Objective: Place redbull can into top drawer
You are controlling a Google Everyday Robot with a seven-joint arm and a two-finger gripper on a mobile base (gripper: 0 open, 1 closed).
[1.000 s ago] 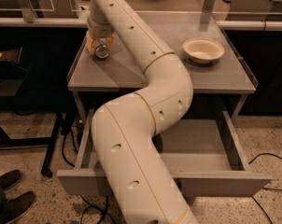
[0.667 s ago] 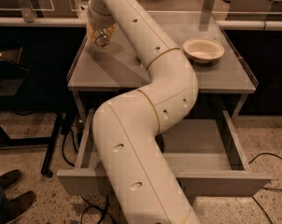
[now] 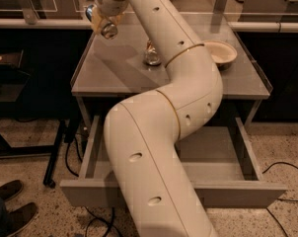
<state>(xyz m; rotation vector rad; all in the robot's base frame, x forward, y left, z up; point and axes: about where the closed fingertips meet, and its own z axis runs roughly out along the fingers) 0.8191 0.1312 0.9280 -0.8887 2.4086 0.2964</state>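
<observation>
Overhead, the claw (image 3: 102,20) grips the redbull can (image 3: 108,31) above the table (image 3: 114,78).

Tool (image 3: 101,19) with redbull can (image 3: 108,30) risen higher above table (image 3: 114,80), left rear

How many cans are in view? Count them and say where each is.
2. The redbull can is held in the pincer above the table's back left; the other can lies mid-table, partly behind the arm. The arm may hide more.
</observation>
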